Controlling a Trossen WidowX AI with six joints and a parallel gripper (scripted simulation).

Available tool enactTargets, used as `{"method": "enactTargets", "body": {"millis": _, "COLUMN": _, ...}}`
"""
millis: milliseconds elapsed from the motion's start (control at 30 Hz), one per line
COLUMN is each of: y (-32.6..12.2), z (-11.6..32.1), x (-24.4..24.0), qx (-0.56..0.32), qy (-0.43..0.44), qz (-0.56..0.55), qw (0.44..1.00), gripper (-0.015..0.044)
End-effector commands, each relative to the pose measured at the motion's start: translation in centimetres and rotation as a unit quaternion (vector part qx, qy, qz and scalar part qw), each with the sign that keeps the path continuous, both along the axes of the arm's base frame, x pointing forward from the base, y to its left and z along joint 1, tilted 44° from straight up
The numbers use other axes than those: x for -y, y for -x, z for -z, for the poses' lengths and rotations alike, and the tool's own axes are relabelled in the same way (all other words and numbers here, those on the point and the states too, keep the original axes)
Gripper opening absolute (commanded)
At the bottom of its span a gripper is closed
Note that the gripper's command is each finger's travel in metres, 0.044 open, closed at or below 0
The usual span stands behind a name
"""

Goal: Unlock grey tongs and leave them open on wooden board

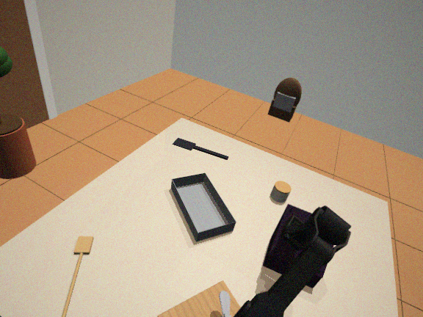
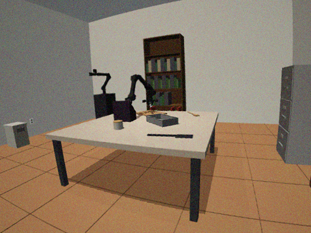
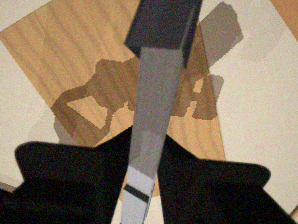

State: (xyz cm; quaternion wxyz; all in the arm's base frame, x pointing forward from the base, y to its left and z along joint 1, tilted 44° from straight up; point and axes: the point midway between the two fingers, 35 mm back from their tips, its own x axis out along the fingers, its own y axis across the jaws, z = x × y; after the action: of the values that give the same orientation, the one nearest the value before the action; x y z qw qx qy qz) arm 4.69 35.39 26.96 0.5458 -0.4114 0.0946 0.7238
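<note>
The grey tongs [image 3: 155,95] are held between the fingers of my gripper [image 3: 145,130], which is shut on them. Their dark block is at the top of the wrist view and a pale part with a dark band is at the bottom. A pale rounded end of the tongs also shows in the top view [image 1: 225,299], above the wooden board [image 1: 187,309] [image 3: 42,42]. Shadows of gripper and tongs fall on the board. Whether the tongs' arms are apart is not clear. The roasting tin [image 1: 217,235] [image 2: 154,119] stands on the table with nothing in it.
A black spatula [image 1: 211,151] [image 2: 168,135] lies beyond the tin. A small jar with an orange lid [image 1: 280,192] [image 2: 118,125] stands near the dark arm base [image 1: 277,242] [image 2: 123,110]. A wooden spatula [image 1: 84,245] [image 2: 193,114] lies at the far side from the base.
</note>
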Motion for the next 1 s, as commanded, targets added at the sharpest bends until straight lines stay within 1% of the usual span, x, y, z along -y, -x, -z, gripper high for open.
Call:
{"method": "enactTargets", "body": {"millis": 0, "y": 0.0, "z": 0.6, "x": -0.5, "qx": 0.001, "qy": 0.003, "qz": 0.001, "qw": 1.0, "gripper": -0.015}}
{"method": "enactTargets", "body": {"millis": 567, "y": 0.1, "z": 2.1, "x": -1.9, "qx": 0.001, "qy": 0.003, "qz": 0.001, "qw": 1.0, "gripper": -0.015}}
{"method": "enactTargets", "body": {"millis": 967, "y": 0.2, "z": 1.9, "x": -1.8, "qx": 0.001, "qy": 0.002, "qz": -0.002, "qw": 1.0, "gripper": 0.0165}}
